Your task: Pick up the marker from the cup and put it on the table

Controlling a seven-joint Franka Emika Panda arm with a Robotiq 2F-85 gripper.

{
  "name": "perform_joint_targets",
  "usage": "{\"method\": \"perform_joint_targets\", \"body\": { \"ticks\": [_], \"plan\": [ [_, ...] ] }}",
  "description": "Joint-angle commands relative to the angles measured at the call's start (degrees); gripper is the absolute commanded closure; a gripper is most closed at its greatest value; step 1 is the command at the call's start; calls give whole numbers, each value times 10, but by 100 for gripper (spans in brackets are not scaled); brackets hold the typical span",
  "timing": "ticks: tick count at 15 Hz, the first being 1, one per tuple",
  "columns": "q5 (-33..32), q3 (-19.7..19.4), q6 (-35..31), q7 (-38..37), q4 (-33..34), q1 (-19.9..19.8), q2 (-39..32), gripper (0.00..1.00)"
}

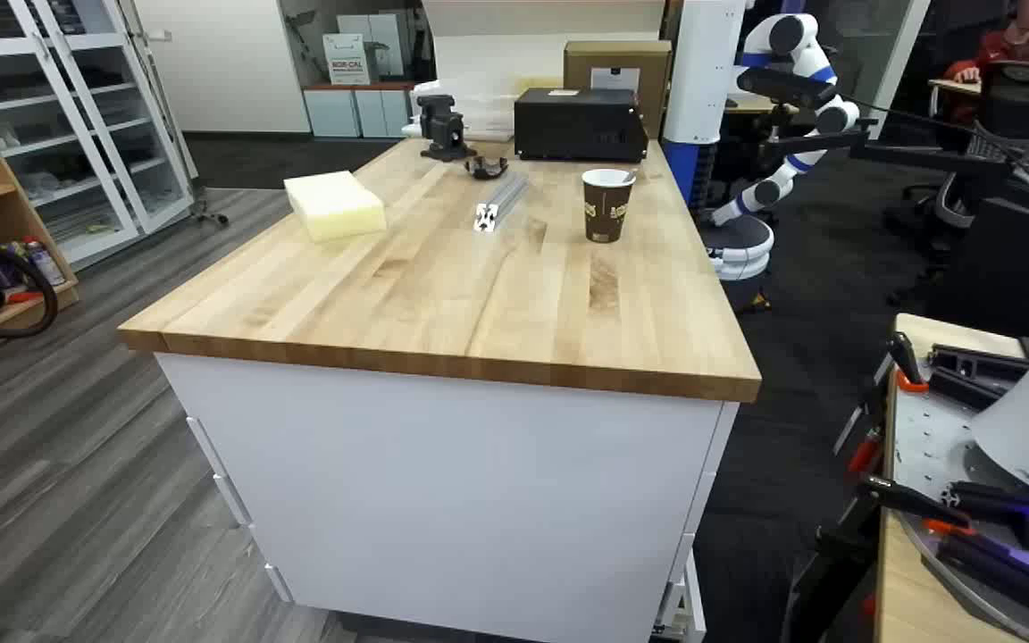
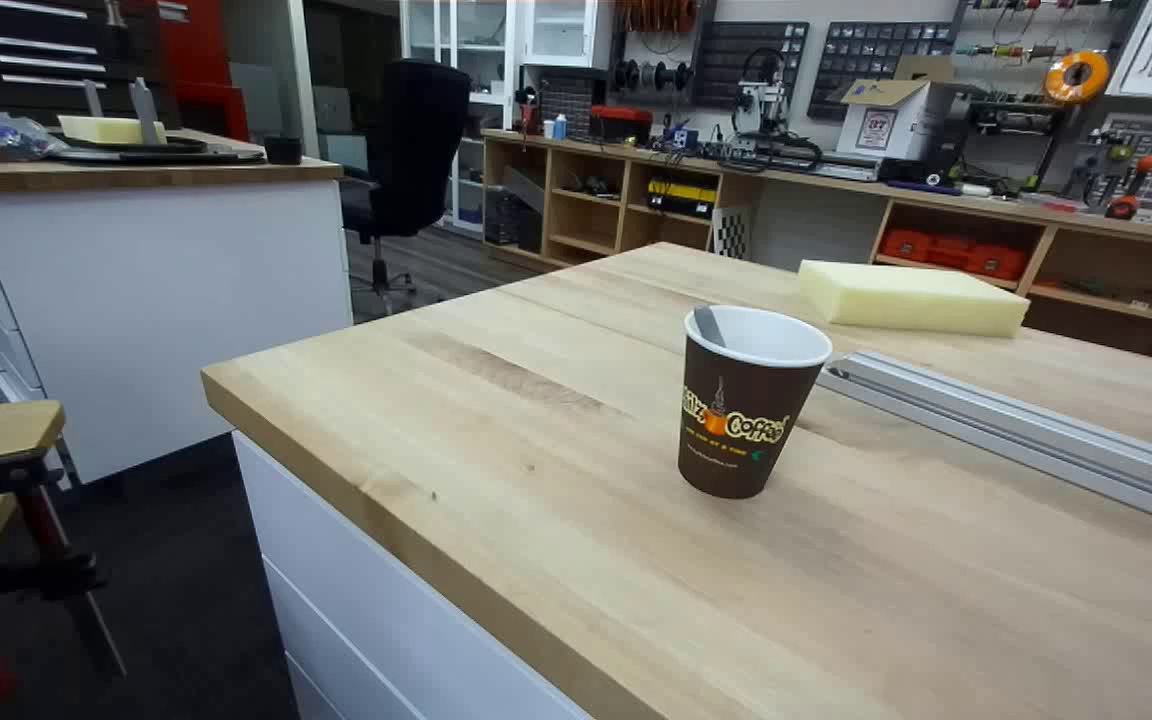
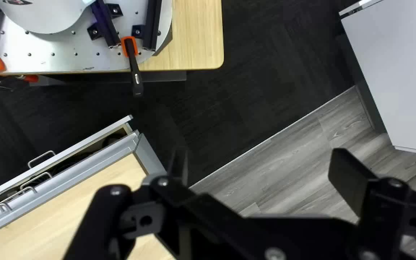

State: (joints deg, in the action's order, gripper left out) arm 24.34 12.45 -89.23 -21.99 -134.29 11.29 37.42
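On the brown cup (image 2: 736,425) the word "Coffee" is printed in pale letters, and "ilz" can be read before it; the lines below are too small to read. In an exterior view this cup stands upright on the counter (image 1: 407,304), near the right edge. The marker (image 2: 708,327) is in the cup: only its grey upper part shows, at the rim. Between the cup and the yellow foam block (image 1: 336,205), which lies at the left edge, there is 1 metal profile (image 1: 501,204). Toward the far edge stand the black box (image 1: 577,125) and, behind it, the cardboard box (image 1: 586,67); its white label (image 1: 614,80) I cannot read. Left of the black box there is also 1 black device (image 1: 443,129). Beyond the counter, 1 white carton (image 1: 349,62) says "NOR-CAL". In the wrist view, the gripper (image 3: 260,169) has its 2 fingers (image 3: 349,180) wide apart, with floor (image 3: 284,159) visible between them.
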Motion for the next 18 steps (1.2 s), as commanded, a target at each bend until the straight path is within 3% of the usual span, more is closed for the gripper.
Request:
{"method": "perform_joint_targets", "body": {
  "ticks": [1,18],
  "plan": [
    [5,10,4,6,2,-14,1,0],
    [-27,7,-4,25,-5,-38,-19,0]
  ]
}}
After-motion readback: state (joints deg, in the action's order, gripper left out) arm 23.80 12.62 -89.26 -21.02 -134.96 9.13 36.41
